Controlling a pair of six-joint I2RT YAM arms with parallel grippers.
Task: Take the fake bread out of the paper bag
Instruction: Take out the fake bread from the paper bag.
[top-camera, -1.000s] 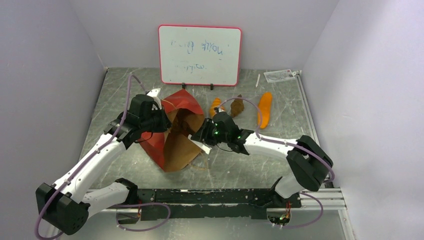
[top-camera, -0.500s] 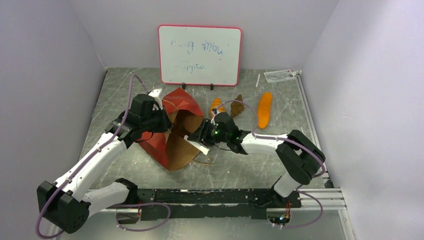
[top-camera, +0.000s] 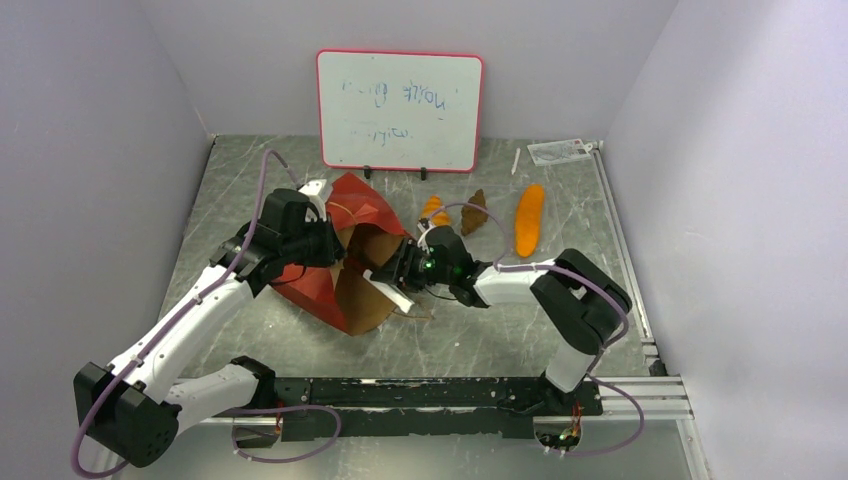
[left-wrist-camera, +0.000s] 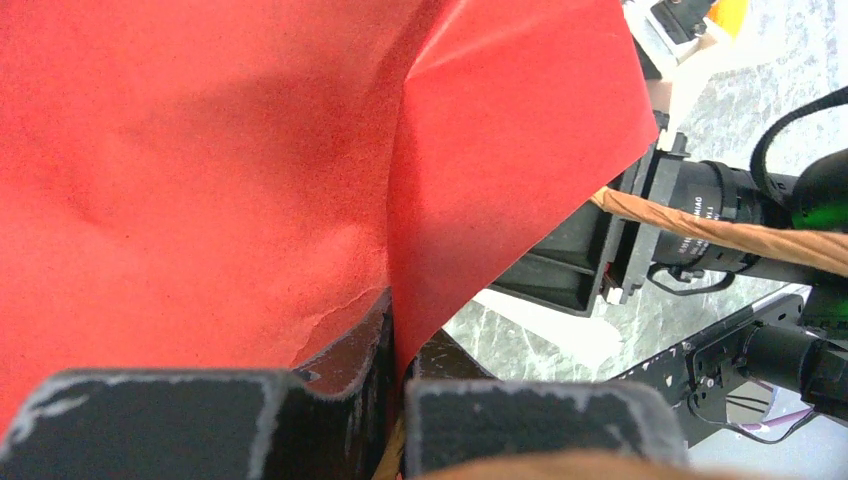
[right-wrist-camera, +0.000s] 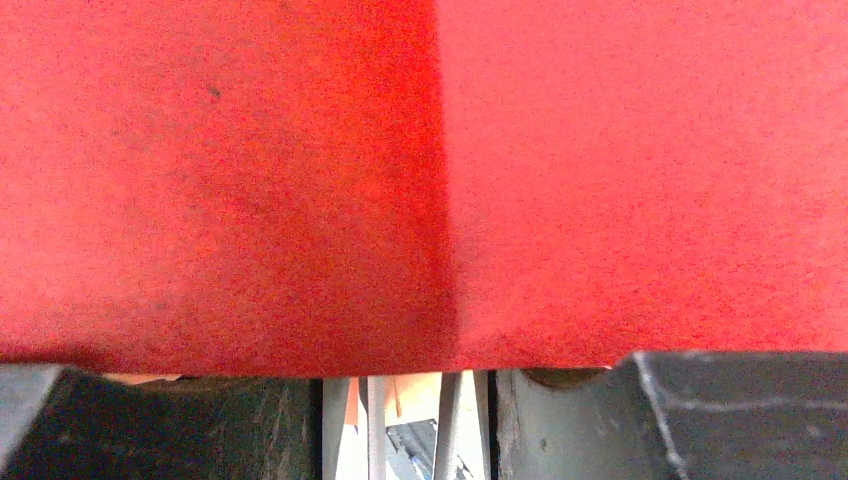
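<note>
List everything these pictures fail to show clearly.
- Inside of the paper bag: top view, shadowed and blocked by the left gripper and right gripper; wrist views show mostly red paper. Contents can't be told.
- Right gripper's fingertips: right wrist view, red paper covers them.
- Whiteboard writing: top view, too faint and small.
- Pale item at the back edge: top view, too small to identify.

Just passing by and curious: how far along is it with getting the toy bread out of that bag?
Done: three pieces lie on the table outside the bag: an orange croissant, a dark brown piece and a long orange loaf. In hand: the left gripper pinches the paper bag, which lies on its side, and the right gripper is at its mouth. Left: unclear, as the bag's inside is hidden in every view.
</note>
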